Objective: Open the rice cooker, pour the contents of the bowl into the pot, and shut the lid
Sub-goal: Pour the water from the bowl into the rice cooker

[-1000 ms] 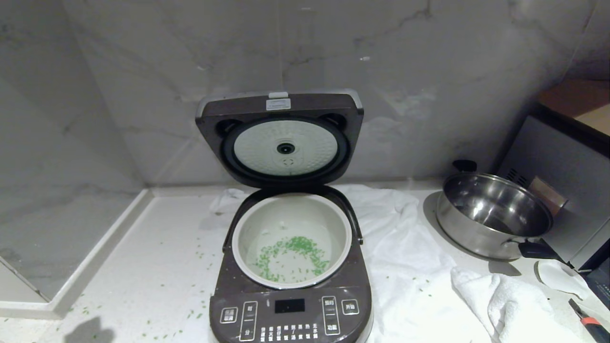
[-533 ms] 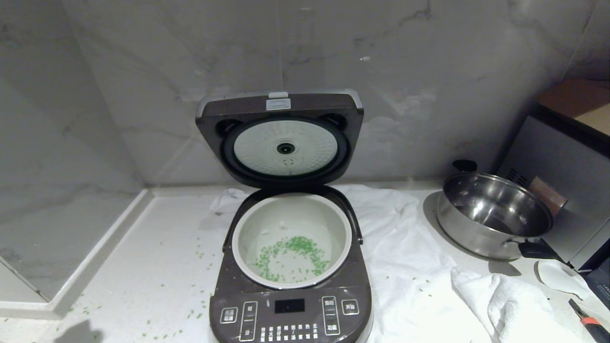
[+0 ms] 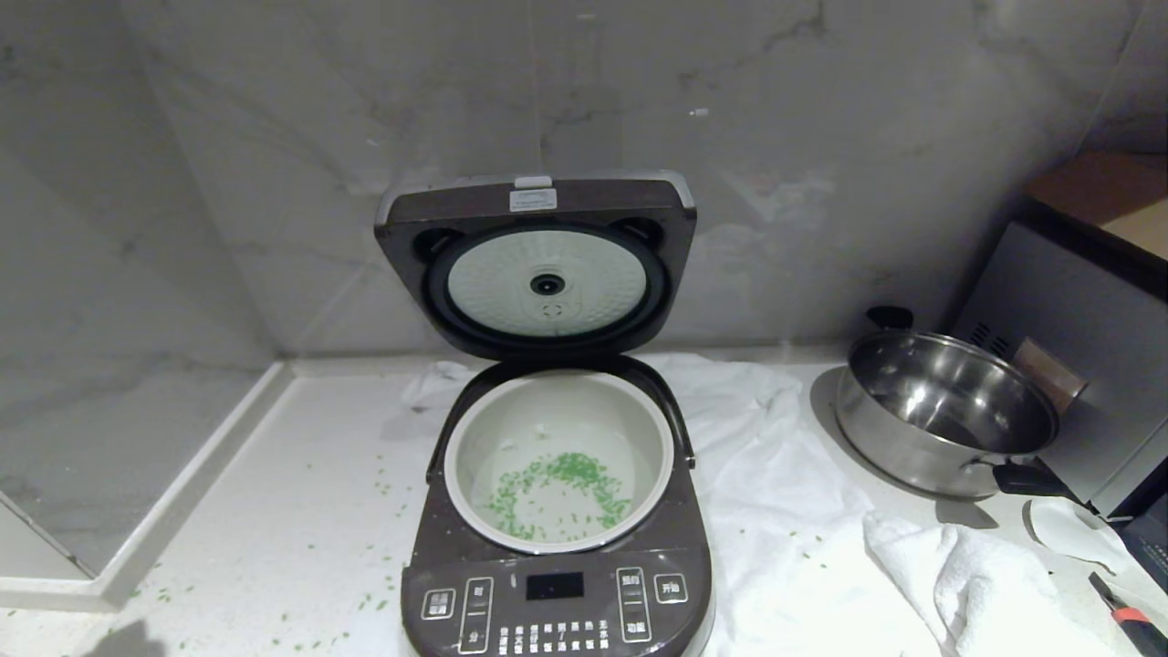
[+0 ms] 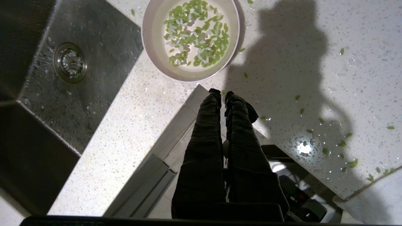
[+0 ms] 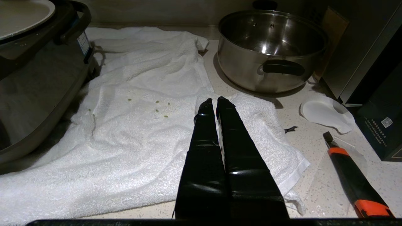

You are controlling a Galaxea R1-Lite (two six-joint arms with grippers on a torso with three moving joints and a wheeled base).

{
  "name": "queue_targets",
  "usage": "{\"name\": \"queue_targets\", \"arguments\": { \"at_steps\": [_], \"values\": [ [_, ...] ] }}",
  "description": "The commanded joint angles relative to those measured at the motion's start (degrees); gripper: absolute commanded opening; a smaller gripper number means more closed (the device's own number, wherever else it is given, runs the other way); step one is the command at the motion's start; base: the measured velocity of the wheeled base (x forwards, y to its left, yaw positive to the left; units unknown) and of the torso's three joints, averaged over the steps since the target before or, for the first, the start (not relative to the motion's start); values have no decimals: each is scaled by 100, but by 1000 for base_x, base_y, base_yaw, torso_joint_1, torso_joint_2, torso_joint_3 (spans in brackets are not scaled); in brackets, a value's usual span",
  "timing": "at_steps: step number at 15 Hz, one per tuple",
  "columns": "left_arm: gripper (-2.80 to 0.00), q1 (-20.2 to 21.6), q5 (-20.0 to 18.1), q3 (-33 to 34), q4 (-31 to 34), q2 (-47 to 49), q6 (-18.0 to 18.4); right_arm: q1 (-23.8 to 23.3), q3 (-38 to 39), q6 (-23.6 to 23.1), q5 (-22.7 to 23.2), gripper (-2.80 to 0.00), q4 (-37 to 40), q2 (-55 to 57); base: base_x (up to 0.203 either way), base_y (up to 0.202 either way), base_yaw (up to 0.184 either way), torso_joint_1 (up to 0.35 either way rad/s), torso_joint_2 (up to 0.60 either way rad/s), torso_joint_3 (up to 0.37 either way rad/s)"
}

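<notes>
Shadow at bench (image 3: 274, 511) corner shrinks; left gripper (image 4: 223, 93), fingers together, empty, near bowl (image 4: 147, 37): light, wet, slippery; take by rim.

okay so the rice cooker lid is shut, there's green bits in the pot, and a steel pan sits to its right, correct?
Not quite: the lid of the rice cooker stands open, as the head view shows. Green bits do lie in the pot, and the steel pan sits to the right.

The head view looks forward and down at the rice cooker (image 3: 557, 511) from close in front. The right wrist view faces the towel (image 5: 132, 125) beside the rice cooker, sharing the steel pan (image 5: 270, 47). The left wrist view looks straight down near the bowl (image 4: 190, 37).
</notes>
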Motion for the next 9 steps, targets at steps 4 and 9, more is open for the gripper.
{"name": "queue_targets", "arguments": {
  "at_steps": [4,9],
  "values": [
    [-280,77,-49,3,12,163,19,2,0,-3,4,-280,2,-4,0,0,0,0,0,0],
    [-280,80,-146,-16,12,227,11,2,0,-3,4,-280,2,-4,0,0,0,0,0,0]
  ]
}}
